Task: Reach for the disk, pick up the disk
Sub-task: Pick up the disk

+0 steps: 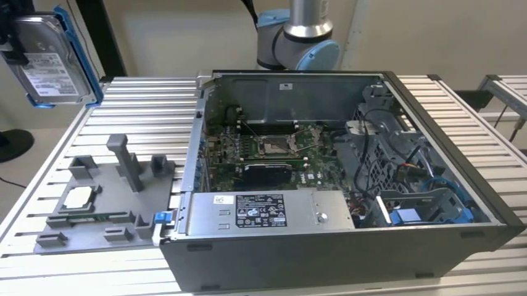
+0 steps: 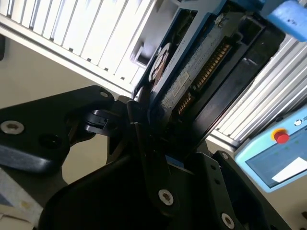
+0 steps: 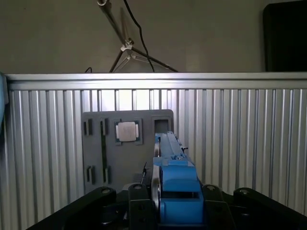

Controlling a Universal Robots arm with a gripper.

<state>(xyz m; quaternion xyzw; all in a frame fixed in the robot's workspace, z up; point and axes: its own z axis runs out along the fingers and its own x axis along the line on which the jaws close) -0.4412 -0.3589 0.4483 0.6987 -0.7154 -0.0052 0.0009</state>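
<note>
— Well, where is the flat silver-grey metal disk (image 1: 56, 61) with its white label and blue plastic bracket?
— It is up in the air at the exterior view's upper left, standing on edge, clear of the ribbed aluminium table (image 1: 148, 102).
— And the black gripper (image 3: 173, 211)?
— In the first wrist view its fingers (image 3: 137, 203) pinch the disk from both sides.
— What sits on the table?
— A grey plastic fixture plate (image 3: 96, 143) bearing a small silver square chip (image 3: 127, 131). Beside it, towards the exterior view's right, stands the open grey computer case (image 1: 329, 259).
</note>
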